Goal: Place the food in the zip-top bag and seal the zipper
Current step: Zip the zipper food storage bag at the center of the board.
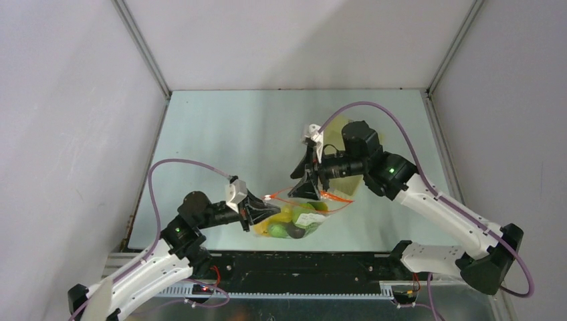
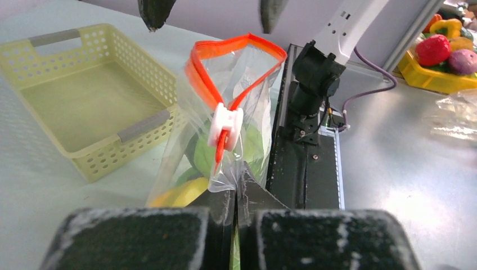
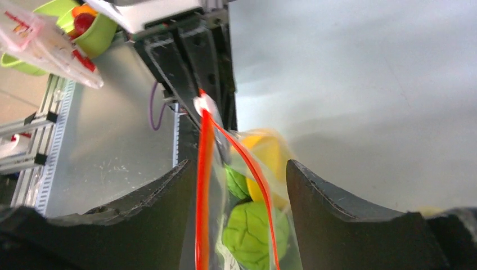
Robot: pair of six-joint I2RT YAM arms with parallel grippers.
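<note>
Clear plastic, the zip-top bag (image 1: 302, 219) sits by the counter's (image 1: 227, 134) near edge, well apart from the grey walls (image 1: 67, 100) that close in the pale green surface. The left claw (image 2: 236, 225) is clamped on the bag's corner. The right claw (image 3: 236, 174) stands apart astride the red-orange zipper (image 2: 225, 53). The food (image 1: 287, 224) lies inside. The white label (image 1: 309, 219) is unreadable. A pale yellow basket (image 2: 84, 152) stands near.

Clear zip-top bag (image 1: 302, 215) holds green, yellow food (image 1: 291, 226); red-orange zipper (image 2: 203, 76) gaping open
</note>
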